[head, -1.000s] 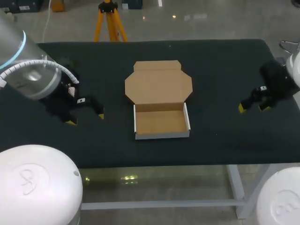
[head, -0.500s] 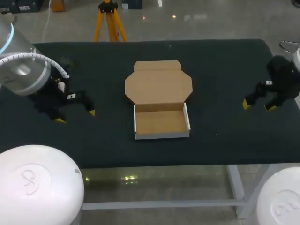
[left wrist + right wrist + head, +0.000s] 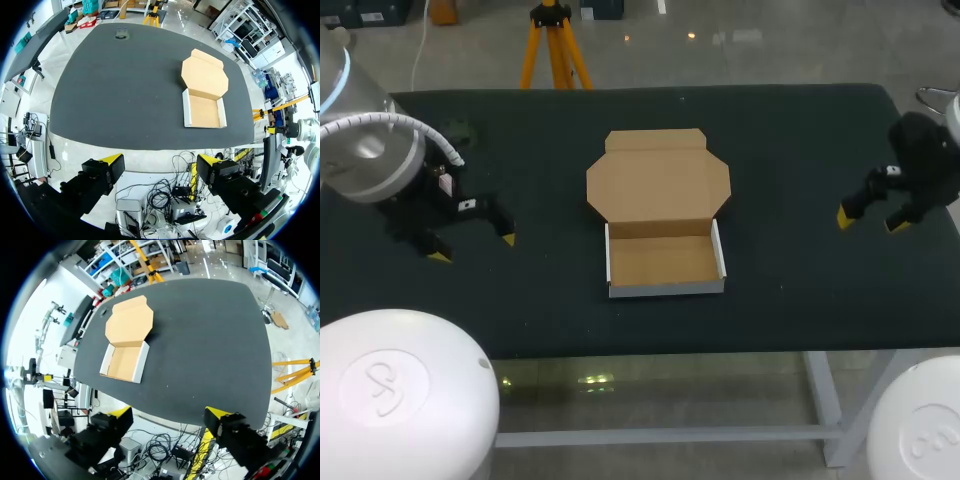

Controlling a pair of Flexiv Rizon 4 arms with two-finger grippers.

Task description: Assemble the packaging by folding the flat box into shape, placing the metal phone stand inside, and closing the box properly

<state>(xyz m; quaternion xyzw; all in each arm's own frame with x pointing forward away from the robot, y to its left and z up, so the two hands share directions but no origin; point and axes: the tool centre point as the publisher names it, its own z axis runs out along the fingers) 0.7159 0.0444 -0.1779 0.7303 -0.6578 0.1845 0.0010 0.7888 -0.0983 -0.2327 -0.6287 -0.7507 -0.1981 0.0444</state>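
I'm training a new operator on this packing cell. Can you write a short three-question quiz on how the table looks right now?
1. True or false: the cardboard box has its lid folded shut.
2. What lies inside the box? A) a metal phone stand B) nothing C) a gripper's finger
3. Fill in: the left gripper and the right gripper both hang over the table, apart from the box, with fingers ____ and nothing between them.
Key: 1 false, the lid stands open, tilted back. 2 B. 3 open.
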